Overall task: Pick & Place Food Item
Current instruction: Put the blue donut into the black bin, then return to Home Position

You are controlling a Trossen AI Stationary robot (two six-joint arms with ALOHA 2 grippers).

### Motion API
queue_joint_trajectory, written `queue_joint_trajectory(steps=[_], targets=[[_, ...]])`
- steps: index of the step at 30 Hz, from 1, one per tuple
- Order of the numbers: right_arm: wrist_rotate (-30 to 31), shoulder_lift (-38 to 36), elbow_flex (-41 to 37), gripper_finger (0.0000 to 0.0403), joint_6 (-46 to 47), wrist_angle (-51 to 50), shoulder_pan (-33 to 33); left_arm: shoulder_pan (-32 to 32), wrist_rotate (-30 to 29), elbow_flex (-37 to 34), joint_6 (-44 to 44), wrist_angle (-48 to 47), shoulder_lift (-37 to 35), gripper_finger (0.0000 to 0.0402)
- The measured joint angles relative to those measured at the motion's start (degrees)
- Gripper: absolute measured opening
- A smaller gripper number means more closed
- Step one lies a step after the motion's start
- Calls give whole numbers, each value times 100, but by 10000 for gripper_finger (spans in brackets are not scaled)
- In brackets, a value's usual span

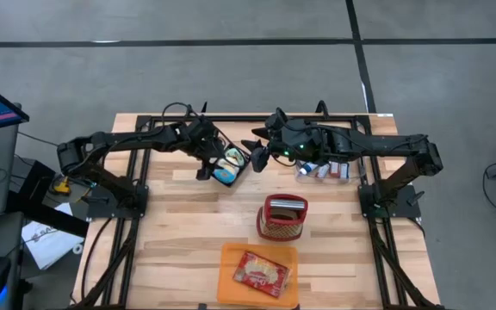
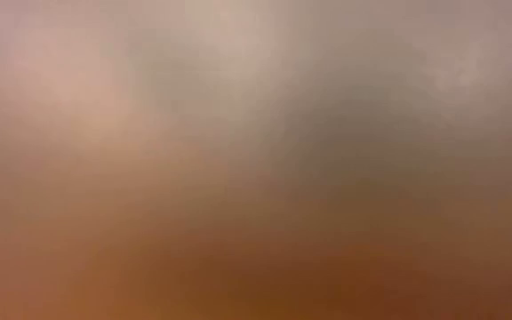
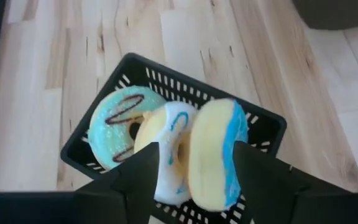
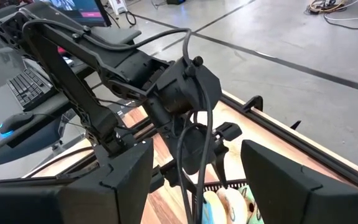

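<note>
pale wood-plank table (image 3: 55,74), black slotted plastic basket (image 3: 263,127), glossy frosted ring donuts (image 3: 213,155)

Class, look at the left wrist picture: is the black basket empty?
No. The black basket holds three doughnuts, one teal-iced doughnut among them, below the left gripper.

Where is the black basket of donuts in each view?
High view: basket at table centre-left, under the left pincer.
Low view: not visible, only blur.
Left wrist view: basket mid-frame, behind the fingers.
Right wrist view: basket at bottom edge.
Shared landmark: the donuts.
</note>
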Motion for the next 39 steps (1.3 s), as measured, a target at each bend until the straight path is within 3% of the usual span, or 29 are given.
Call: queue_joint_trajectory(steps=[9,14,21,30,36,39], targets=[[-1,0,0,234,8,26,17,22,-61,0,-154,288,30,123],[-1,0,0,234,50,28,44,22,-175,2,-169,268,347,103],[5,-2,0,234,66,1,134,17,-374,2,-171,442,467,108],[18,-4,0,234,104,-62,167,21,-417,2,-590,538,-70,128],[19,-7,0,234,69,-288,206,189,810,-79,-1710,997,-757,136],[21,-11,0,234,234,-647,287,311,838,-591,-2190,1356,-1312,141]])
